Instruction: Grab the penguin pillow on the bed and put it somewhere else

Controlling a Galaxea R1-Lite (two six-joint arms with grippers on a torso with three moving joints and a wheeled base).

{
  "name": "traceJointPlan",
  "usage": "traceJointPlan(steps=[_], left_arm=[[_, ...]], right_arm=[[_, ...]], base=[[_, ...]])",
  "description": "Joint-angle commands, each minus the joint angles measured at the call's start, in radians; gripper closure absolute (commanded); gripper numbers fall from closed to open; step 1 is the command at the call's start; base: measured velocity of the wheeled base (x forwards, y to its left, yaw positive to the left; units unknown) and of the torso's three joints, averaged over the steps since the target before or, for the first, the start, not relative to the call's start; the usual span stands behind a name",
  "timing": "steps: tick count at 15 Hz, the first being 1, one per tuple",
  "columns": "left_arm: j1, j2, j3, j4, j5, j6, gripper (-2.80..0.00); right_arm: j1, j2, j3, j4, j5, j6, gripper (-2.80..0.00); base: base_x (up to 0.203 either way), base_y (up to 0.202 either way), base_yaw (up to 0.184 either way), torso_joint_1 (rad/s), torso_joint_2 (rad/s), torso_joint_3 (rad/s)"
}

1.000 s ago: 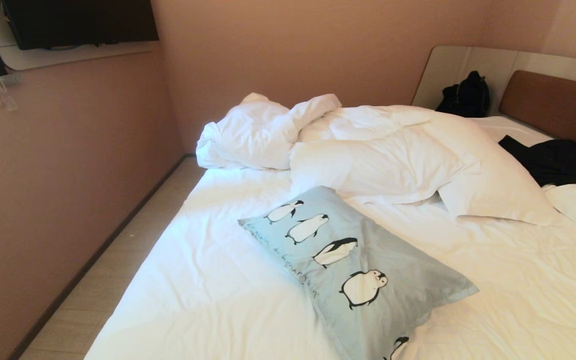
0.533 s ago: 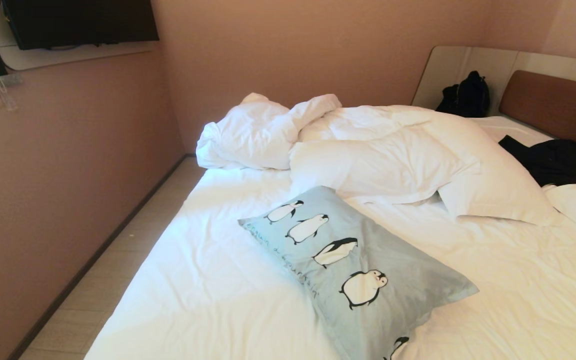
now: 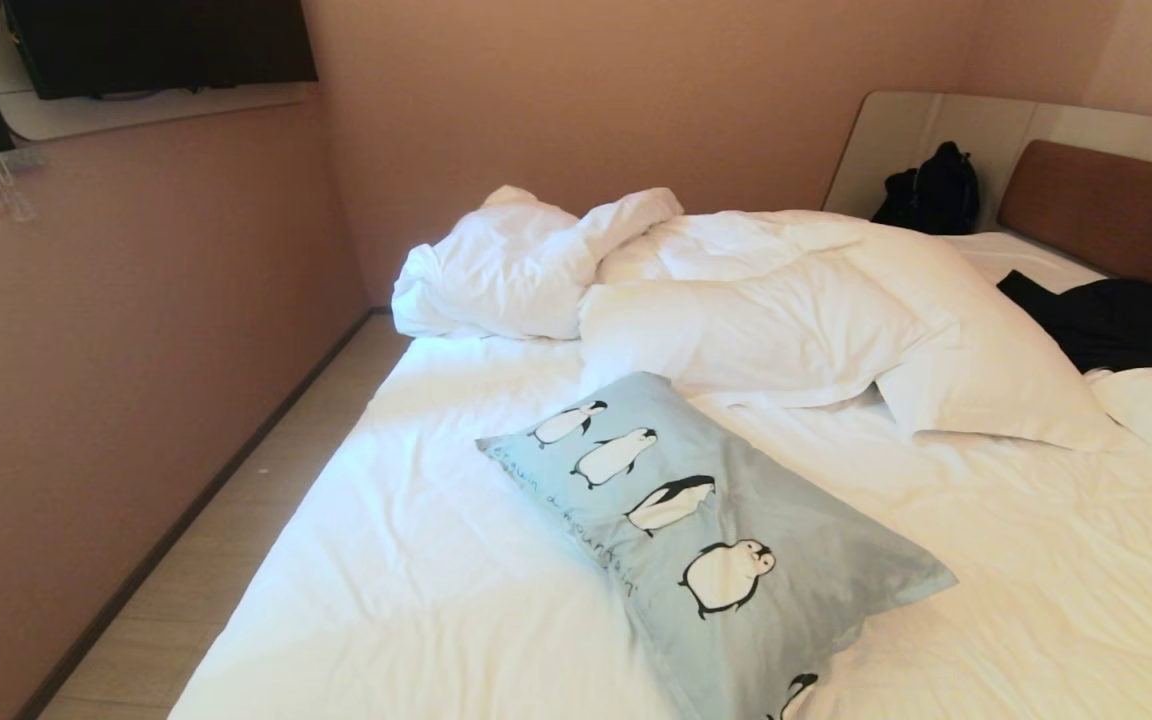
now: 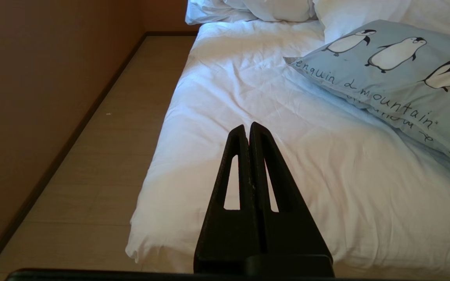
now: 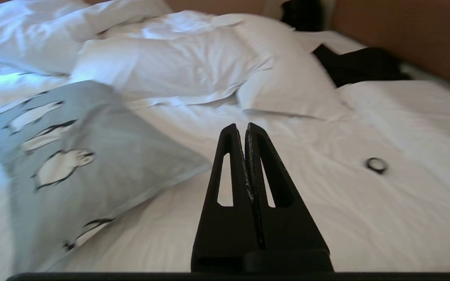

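Note:
The pale blue penguin pillow (image 3: 726,540) lies flat and aslant on the white sheet of the bed (image 3: 416,560), near its front edge. Neither arm shows in the head view. In the left wrist view my left gripper (image 4: 247,125) is shut and empty, hanging over the bed's near left corner, with the penguin pillow (image 4: 397,74) off to one side. In the right wrist view my right gripper (image 5: 240,127) is also shut and empty, hovering above bare sheet, the penguin pillow (image 5: 92,168) close beside it without touching.
A rumpled white duvet (image 3: 526,260) and plain white pillows (image 3: 766,320) fill the far half of the bed. Dark clothes (image 3: 1106,320) and a black bag (image 3: 931,190) lie by the brown headboard (image 3: 1116,205). A small dark ring (image 5: 376,164) rests on the sheet. A floor strip (image 3: 236,520) runs along the left wall.

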Motion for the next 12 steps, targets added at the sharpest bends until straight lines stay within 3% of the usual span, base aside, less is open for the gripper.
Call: traceJointPlan(steps=[1,12], left_arm=[[0.000,0.000,0.002,0.000,0.000,0.000,0.00],[0.000,0.000,0.002,0.000,0.000,0.000,0.00]], right_arm=[[0.000,-0.002,0.019,0.034,0.166,0.092,0.00],[0.000,0.000,0.163,0.019,0.161,0.086,0.00]], base=[[0.000,0.000,0.000,0.000,0.00,0.000],[0.000,0.000,0.000,0.000,0.00,0.000]])
